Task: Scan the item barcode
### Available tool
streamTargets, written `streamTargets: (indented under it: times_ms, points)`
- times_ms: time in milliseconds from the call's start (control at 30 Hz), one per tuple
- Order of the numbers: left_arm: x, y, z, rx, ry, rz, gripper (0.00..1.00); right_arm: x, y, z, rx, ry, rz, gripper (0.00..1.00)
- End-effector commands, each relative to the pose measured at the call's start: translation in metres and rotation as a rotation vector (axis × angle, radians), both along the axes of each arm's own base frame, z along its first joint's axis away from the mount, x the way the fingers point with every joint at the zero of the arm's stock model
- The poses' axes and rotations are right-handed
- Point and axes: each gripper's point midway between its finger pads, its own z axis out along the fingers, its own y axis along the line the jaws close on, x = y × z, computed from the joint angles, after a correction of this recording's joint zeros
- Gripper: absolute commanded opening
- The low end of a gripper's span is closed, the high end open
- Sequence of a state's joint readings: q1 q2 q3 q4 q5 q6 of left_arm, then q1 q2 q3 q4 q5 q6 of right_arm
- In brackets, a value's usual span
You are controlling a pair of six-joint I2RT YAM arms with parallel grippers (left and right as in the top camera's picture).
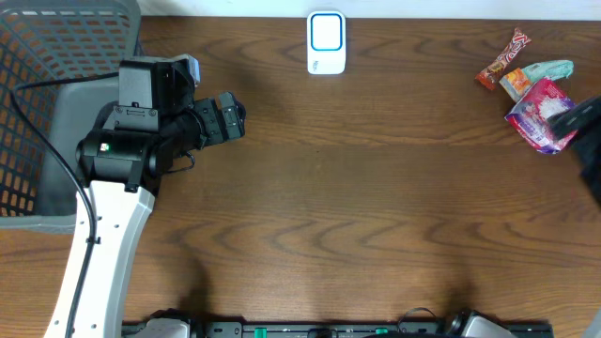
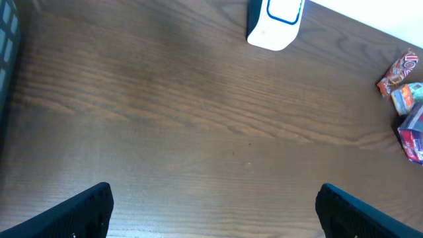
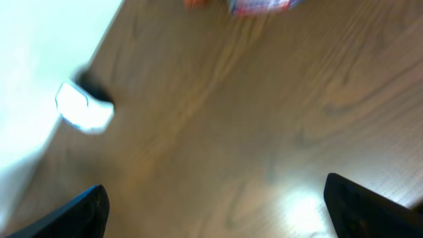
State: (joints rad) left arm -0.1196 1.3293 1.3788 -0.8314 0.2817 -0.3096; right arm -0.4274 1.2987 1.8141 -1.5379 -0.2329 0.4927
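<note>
The left fingers [image 2: 79, 215] and the right fingers [image 3: 370, 205] are both seen spread wide, and nothing is grasped. The snack packets [image 1: 533, 94] are heaped at the far right corner of the tabletop [image 1: 376, 207], touching one another. The scanner [image 1: 326, 42] stands at the middle of the far edge. As the packets are crowded near the edge, two could be pinched together, or one pushed off. The basket [image 1: 56, 66] is shown from overhead and at the left edge of the left wrist view. In the right wrist view the packets are blurred and cut off.
</note>
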Motion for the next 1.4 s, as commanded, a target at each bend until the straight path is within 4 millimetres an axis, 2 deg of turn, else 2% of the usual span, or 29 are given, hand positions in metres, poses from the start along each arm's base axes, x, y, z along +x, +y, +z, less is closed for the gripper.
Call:
streamTargets:
  times_ms: [0, 100, 200, 367, 567, 800, 933, 1067, 1267, 1367]
  points:
    - [-0.001, 0.002, 0.002, 0.010, -0.010, -0.001, 0.98, -0.024, 0.030, -0.014, -0.021, 0.031, 0.135, 0.99]
    - [-0.001, 0.002, 0.002, 0.009, -0.010, -0.001, 0.98, -0.047, 0.053, -0.028, 0.043, 0.065, 0.155, 0.99]
    - [-0.001, 0.002, 0.002, 0.009, -0.010, -0.001, 0.98, -0.068, 0.062, -0.041, 0.067, 0.103, 0.154, 0.99]
    - [-0.001, 0.002, 0.002, 0.010, -0.010, -0.001, 0.98, -0.080, 0.065, -0.044, 0.067, 0.115, 0.152, 0.99]
    - [-0.001, 0.002, 0.002, 0.010, -0.010, -0.001, 0.98, -0.091, 0.054, -0.050, -0.002, 0.174, 0.137, 0.99]
    - [-0.001, 0.002, 0.002, 0.010, -0.010, -0.001, 0.98, -0.086, 0.050, -0.051, -0.045, 0.158, 0.183, 0.99]
    - [-0.001, 0.002, 0.002, 0.009, -0.010, -0.001, 0.98, -0.079, 0.051, -0.059, -0.059, 0.139, 0.209, 0.99]
    - [-0.001, 0.002, 0.002, 0.009, -0.010, -0.001, 0.98, -0.065, 0.063, -0.064, -0.122, 0.035, 0.324, 0.99]
    - [-0.001, 0.002, 0.002, 0.009, -0.010, -0.001, 0.98, -0.047, 0.098, -0.061, -0.315, -0.271, 0.614, 0.99]
    - [-0.001, 0.002, 0.002, 0.010, -0.010, -0.001, 0.98, -0.048, 0.099, -0.067, -0.366, -0.382, 0.619, 0.99]
